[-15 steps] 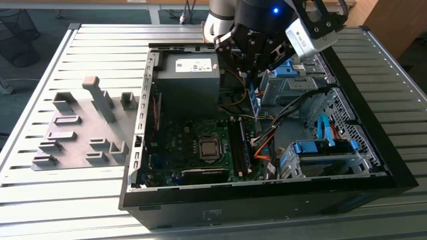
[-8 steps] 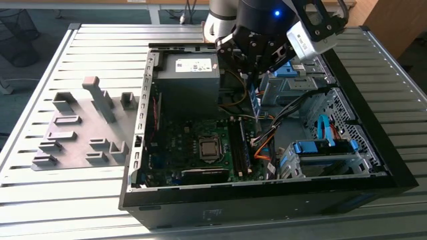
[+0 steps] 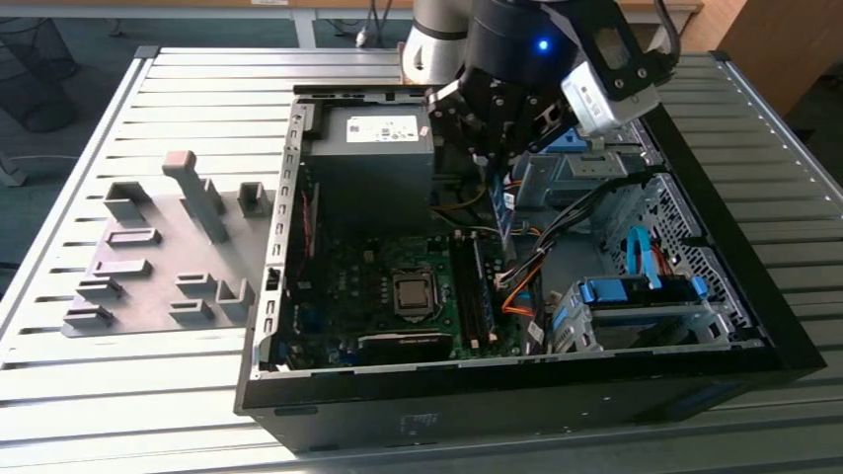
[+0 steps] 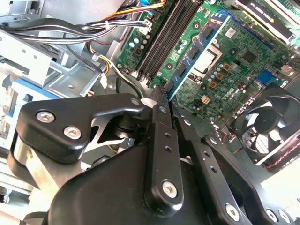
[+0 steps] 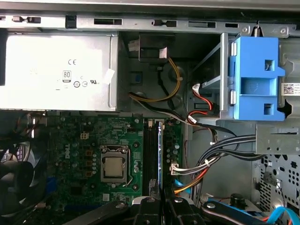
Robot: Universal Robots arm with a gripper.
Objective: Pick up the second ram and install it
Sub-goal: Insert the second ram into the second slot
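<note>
I can't see the lower end of the second ram in the second wrist view; the gripper covers it. My exterior view cuts the arm at its top edge, and the fan runs off the first wrist view.

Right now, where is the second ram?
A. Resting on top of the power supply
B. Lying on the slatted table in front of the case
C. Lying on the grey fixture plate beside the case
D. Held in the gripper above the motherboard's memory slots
D: in the second wrist view the gripper is closed on the second ram, held edge-on over the memory slots; the exterior view shows it hanging below the gripper inside the open case.
</note>
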